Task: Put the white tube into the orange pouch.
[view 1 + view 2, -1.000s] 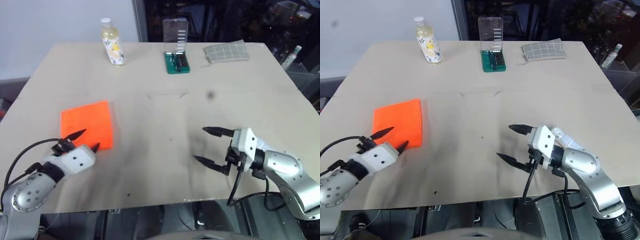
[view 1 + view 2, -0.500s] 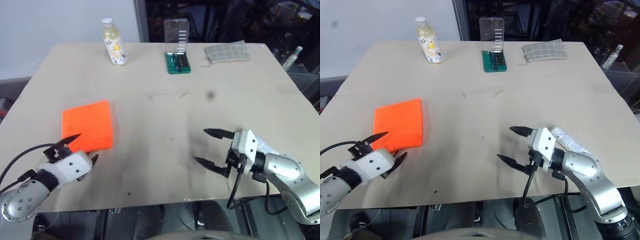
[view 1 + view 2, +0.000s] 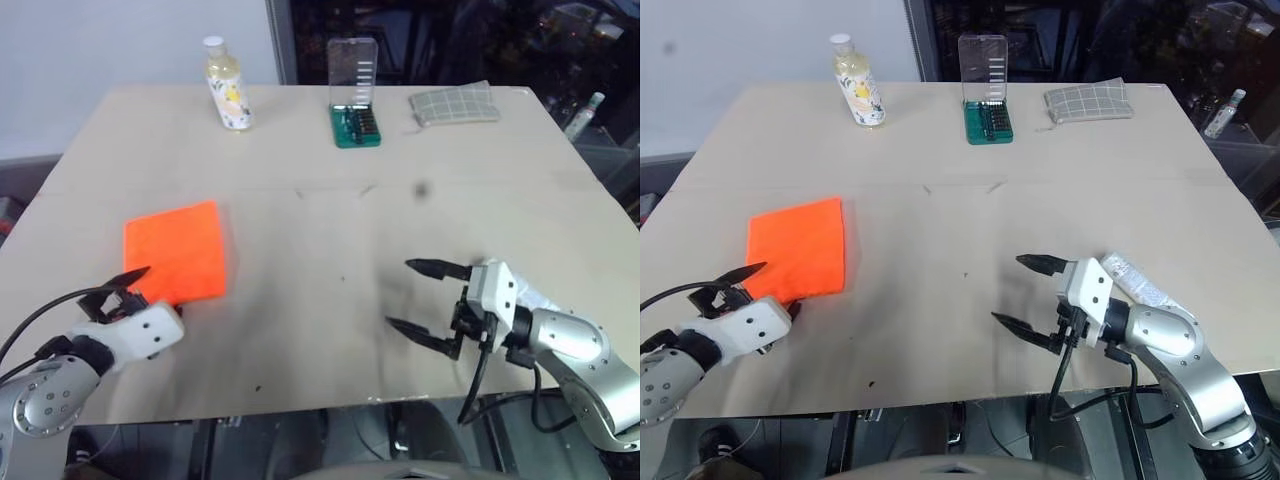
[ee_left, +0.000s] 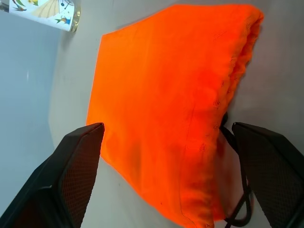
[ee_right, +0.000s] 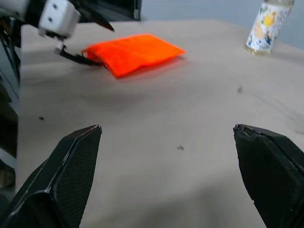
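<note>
Nothing is grasped yet: both jaws are spread wide, the orange pouch [image 4: 166,109] framed by the left, the white tube [image 3: 1137,281] lying untouched behind the right.

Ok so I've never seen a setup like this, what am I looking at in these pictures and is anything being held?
This is a two-armed robot at a tan table. Two pictures come from cameras in its head, looking down; the other two come from cameras on each wrist, looking along the black fingers. The left claw hangs open at the near edge of the bright orange fabric pouch. The right claw is open over bare table, and the small white squeeze tube lies beside that arm. At the far edge stand a yellowish bottle, a green bit case and a grey checked cloth pouch. Nothing is held.
</note>
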